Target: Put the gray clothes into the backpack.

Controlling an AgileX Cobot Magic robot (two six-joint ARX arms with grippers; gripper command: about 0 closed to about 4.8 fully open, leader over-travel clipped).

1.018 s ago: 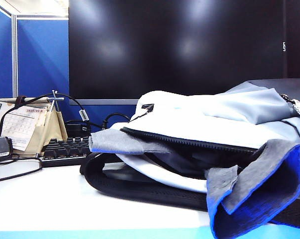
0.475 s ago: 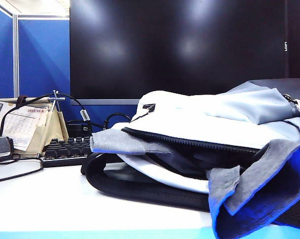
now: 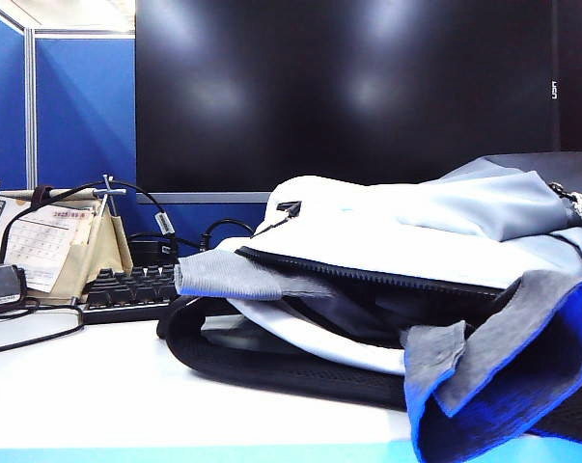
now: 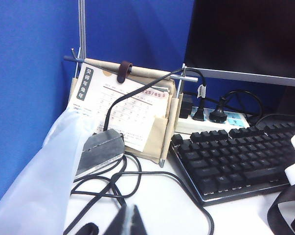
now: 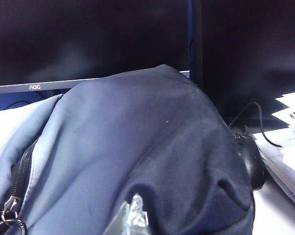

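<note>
The backpack (image 3: 406,231) lies on its side on the white table with its black zipper open toward the front. The gray clothes (image 3: 503,367) sit partly inside. A dark gray flap with bright blue lining hangs out at the front right, and a lighter ribbed hem (image 3: 228,277) pokes out on the left. Neither gripper shows in the exterior view. My left gripper (image 4: 129,221) is shut and empty, low over the table near loose cables. My right gripper (image 5: 134,215) is shut with nothing in it, close against the backpack's blue-gray fabric (image 5: 137,137), with the zipper pull (image 5: 10,205) off to one side.
A black keyboard (image 4: 235,154), a desk calendar (image 4: 127,112), a power strip (image 4: 211,120), tangled cables (image 4: 113,181) and a clear plastic bag (image 4: 39,181) crowd the left side. A large dark monitor (image 3: 348,87) stands behind. A black mouse (image 5: 250,156) and papers (image 5: 291,147) lie beside the backpack.
</note>
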